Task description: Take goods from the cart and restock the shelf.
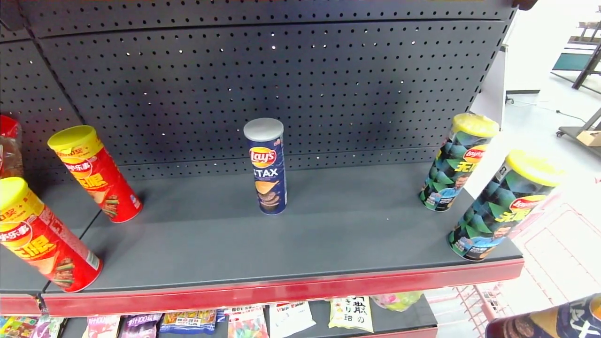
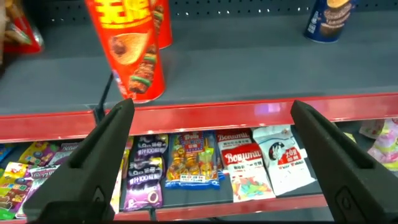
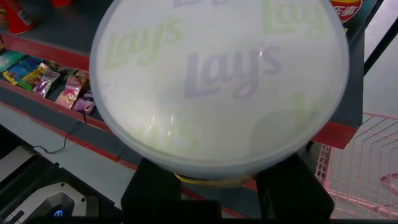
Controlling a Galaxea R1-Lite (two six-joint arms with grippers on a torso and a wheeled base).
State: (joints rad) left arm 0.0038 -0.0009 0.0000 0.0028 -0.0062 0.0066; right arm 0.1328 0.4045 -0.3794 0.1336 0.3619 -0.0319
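You are mid-carry: your right claw [image 3: 224, 186] is clamped on a blue chip can [image 1: 549, 321], low beside the cart [image 1: 563, 253]. Your left claw [image 2: 211, 109] hangs spread apart. Next, lift the can onto the shelf [image 1: 352, 225] near its upright twin [image 1: 266, 166].

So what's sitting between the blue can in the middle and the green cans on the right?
Nothing. In the head view, the grey shelf is bare between the blue can and the closest green can.

Shelf [image 1: 352, 234] lies open on both sides of the blue can [image 1: 266, 166].
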